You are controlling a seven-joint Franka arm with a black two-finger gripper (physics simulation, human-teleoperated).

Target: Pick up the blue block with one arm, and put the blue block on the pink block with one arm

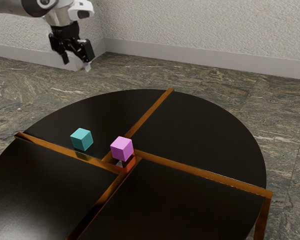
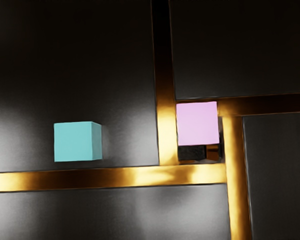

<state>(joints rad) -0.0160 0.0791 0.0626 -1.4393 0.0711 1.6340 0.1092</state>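
Nearest in the exterior view is the front part of the round black table [image 1: 200, 135], which the shiny copper-coloured strips [image 1: 200, 173] divide into four dark fields. At the place where these strips cross stands the pink block [image 1: 122, 147], upright and flat, with nothing on top of it. In the wrist view the pink block [image 2: 197, 123] sits right in the corner of the crossing, touching one strip [image 2: 165, 125] along its side. A little further back, towards the exterior view's left, the blue block [image 1: 81, 138] rests on the dark surface of the next field. It is near the pink block but apart from it, and it lies just beside the strip that borders its field. In the wrist view one strip runs between the blue block [image 2: 77, 141] and the pink one. Both blocks are under my hand's camera, seen from above. Behind the table is the marbled stone floor [image 1: 270, 100]. My pincer [image 1: 77, 64] hangs high above it at the exterior view's upper left, well apart from both blocks; its two fingers are spread and hold nothing. Furthest back is the pale rough wall [image 1: 215, 25].
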